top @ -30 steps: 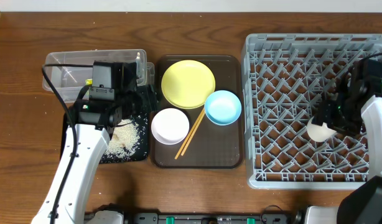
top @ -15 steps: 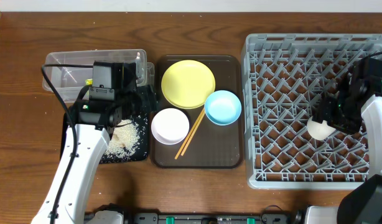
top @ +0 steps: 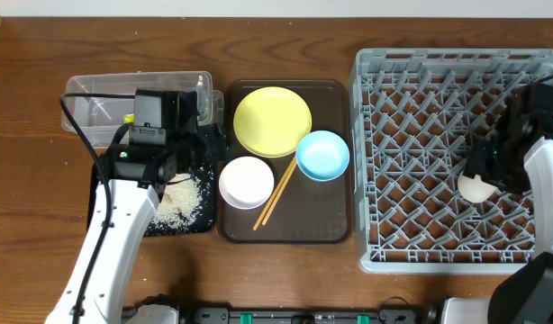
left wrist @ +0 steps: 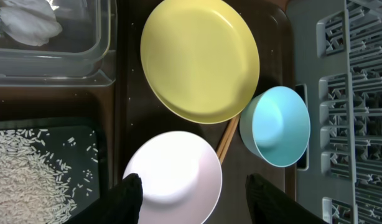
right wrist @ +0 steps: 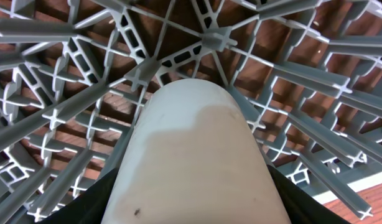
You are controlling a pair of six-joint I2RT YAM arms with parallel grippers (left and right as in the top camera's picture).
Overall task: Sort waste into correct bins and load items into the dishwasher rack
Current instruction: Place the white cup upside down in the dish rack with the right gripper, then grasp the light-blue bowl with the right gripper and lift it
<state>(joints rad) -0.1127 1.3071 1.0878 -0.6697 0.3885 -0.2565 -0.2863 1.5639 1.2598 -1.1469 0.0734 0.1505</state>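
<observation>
Two grippers shared the job: the right gripper (right wrist: 197, 208) clenched the small white cup (right wrist: 197, 143) low over the right side of the dishwasher rack (top: 439, 58). The left gripper (left wrist: 196, 199), fingers spread and empty, hovered beside the white bowl (left wrist: 172, 168) in the near-left corner of the serving tray (top: 330, 216), with the yellow plate (left wrist: 200, 59) beyond.

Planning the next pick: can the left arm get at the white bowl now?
Probably yes. The open left gripper hangs close beside the white bowl, nothing lies on it, and the chopsticks only lie alongside.
</observation>
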